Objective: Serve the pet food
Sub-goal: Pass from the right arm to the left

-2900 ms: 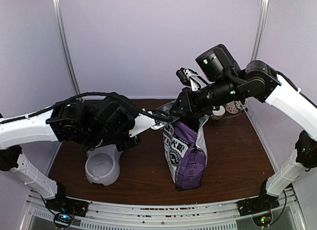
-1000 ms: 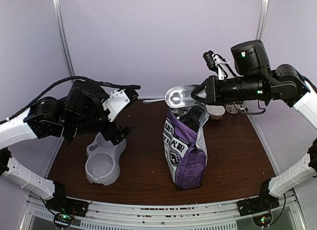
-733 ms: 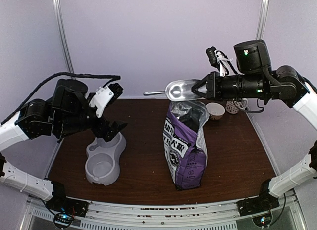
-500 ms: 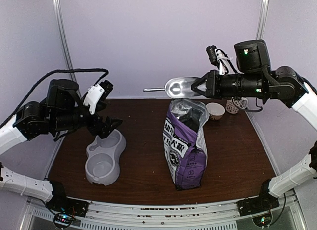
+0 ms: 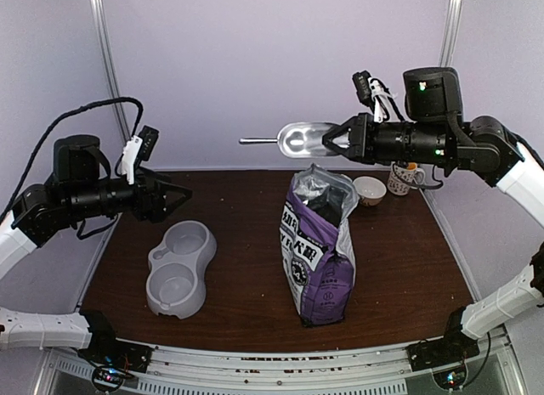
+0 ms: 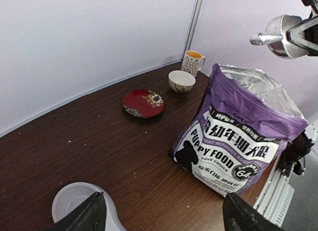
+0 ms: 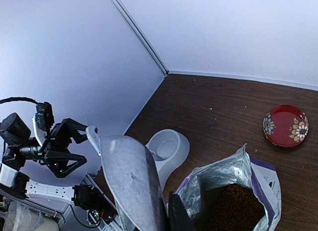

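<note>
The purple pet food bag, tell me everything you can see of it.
The bag stands upright on the brown table, right of the grey double bowl. It is glossy purple with white and black print reading PUPPY FOOD, and a silver foil lining. Its top is open, showing brown kibble inside. Only the table touches it; a metal scoop hangs above, apart.
</note>
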